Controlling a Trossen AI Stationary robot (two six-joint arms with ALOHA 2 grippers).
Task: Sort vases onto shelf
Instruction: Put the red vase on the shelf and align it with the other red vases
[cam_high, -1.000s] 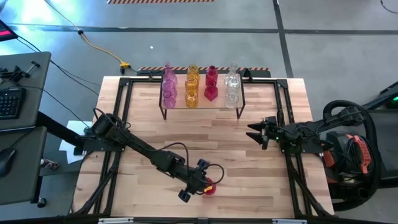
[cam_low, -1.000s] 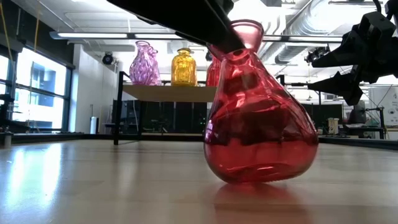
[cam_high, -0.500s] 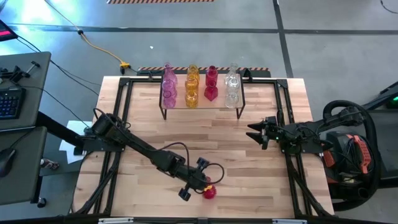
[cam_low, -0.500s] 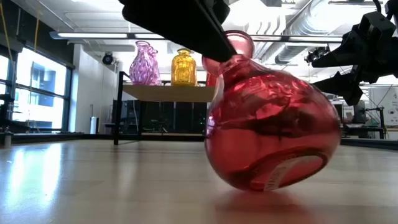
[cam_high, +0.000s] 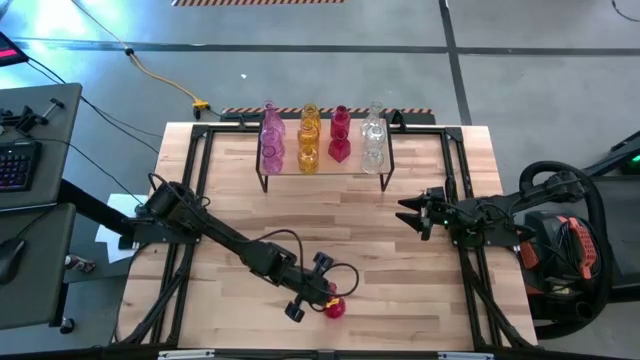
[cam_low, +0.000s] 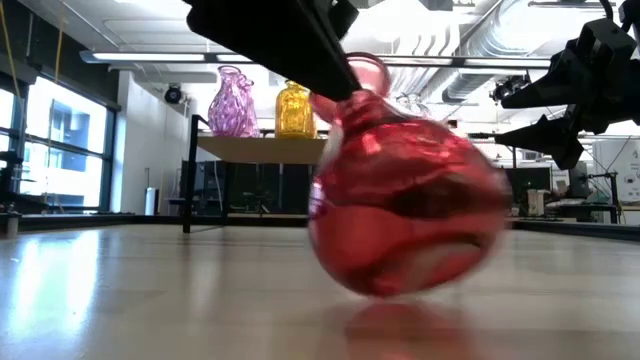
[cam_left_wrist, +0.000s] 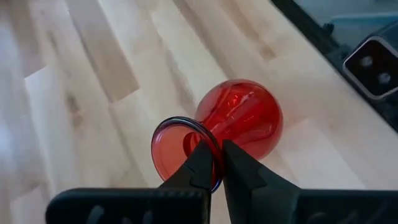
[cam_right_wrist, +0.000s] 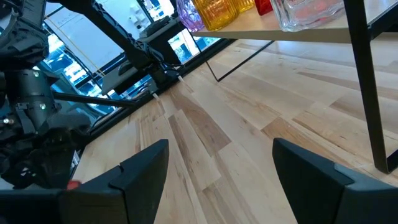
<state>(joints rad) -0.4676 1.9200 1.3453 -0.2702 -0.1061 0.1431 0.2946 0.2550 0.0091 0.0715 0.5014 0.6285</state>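
Left gripper (cam_left_wrist: 216, 163): jaws pinching the rim of a bulbous red glass vase (cam_left_wrist: 239, 118), tilted, base blurred. Right gripper (cam_high: 412, 216): jaws spread, idle near the wooden-topped wire shelf (cam_high: 325, 168).

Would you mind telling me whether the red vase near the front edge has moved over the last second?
Yes. The red vase, pinched at its rim by the left hand, has tipped.

Yellow cable (cam_high: 160, 75) on floor behind table; keyboard (cam_high: 14, 165) on desk at far left.
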